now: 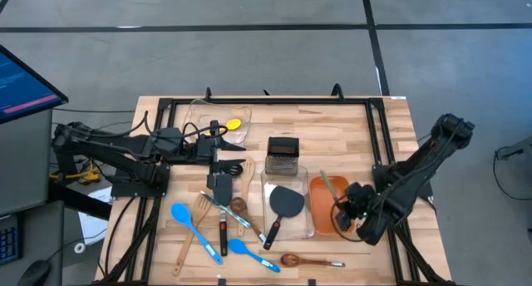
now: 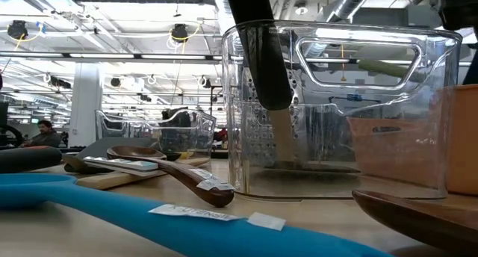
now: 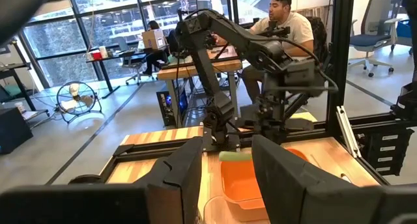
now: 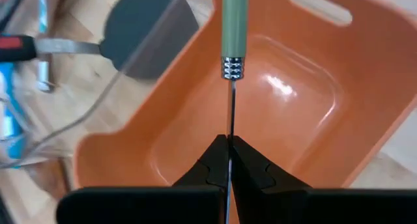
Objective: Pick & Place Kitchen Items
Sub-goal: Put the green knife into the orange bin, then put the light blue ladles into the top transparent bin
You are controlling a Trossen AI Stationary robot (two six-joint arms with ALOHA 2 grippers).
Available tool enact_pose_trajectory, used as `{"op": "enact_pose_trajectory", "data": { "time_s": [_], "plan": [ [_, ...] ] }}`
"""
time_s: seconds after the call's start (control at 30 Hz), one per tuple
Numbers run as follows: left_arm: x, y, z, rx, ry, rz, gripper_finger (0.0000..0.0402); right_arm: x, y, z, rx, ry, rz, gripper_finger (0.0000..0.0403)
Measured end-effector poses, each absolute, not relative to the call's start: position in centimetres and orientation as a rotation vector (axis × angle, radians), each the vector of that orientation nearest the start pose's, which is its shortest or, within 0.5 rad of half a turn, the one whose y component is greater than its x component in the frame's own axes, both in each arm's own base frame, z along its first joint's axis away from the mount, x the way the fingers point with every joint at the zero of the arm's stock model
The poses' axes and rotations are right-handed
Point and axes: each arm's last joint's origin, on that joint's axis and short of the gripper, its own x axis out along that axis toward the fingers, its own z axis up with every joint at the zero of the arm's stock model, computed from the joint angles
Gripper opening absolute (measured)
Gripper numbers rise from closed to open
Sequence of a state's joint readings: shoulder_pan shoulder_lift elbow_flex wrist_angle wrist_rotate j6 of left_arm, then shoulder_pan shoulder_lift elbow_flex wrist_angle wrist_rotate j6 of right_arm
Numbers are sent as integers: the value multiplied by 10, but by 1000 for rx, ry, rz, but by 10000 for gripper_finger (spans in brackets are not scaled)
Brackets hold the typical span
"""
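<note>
Room: we note an open workshop hall with ceiling lights and ducting; a person sits at a desk beyond the far edge of the worktop [image 1: 349, 128].
Surface: a pale wooden worktop inside a black frame, with three bins on it and utensils spread across its near half.
Right hand [image 4: 229, 160]: closed tight on the thin metal shank of a green-handled utensil [image 4: 234, 22], which it holds over the orange bin [image 1: 320, 209], the handle pointing away from the wrist. We cannot tell what its working end is.
Left hand [image 1: 218, 147]: part open and holding nothing, over the left-centre of the worktop beside the clear bin [image 1: 199, 120] that holds a yellow spoon [image 1: 233, 124].
Step in hand: we judge this to be the placing of the green-handled utensil in the orange bin.
How to do it well: in our judgement, lower the utensil until it is well inside the walls, keep the long handle off the rim, then release low so it does not bounce out.
Other items: a steel grater [image 1: 283, 155] stands behind the middle clear bin [image 1: 306, 224], which holds a black turner [image 1: 285, 202]. Blue spoons [image 1: 193, 229], a wooden spoon [image 1: 306, 259], a wooden spatula [image 1: 194, 224] and more lie loose on the near half, so much sorting remains.
Obstructions: the middle clear bin stands just beside the orange one; we judge its wall the likeliest thing to be clipped.
</note>
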State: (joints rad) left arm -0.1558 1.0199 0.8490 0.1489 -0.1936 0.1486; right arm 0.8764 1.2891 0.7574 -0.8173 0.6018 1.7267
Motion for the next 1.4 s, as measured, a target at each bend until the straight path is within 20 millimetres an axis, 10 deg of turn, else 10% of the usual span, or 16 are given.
{"op": "enact_pose_trajectory", "data": {
  "time_s": [0.73, 1.4],
  "plan": [
    [228, -30, 344, 126, 24, 36, 120, 171, 158, 159, 611, 912, -661, 33],
    [228, -30, 344, 128, 24, 36, 118, 161, 107, 268, 445, 703, -224, 64]
  ]
}}
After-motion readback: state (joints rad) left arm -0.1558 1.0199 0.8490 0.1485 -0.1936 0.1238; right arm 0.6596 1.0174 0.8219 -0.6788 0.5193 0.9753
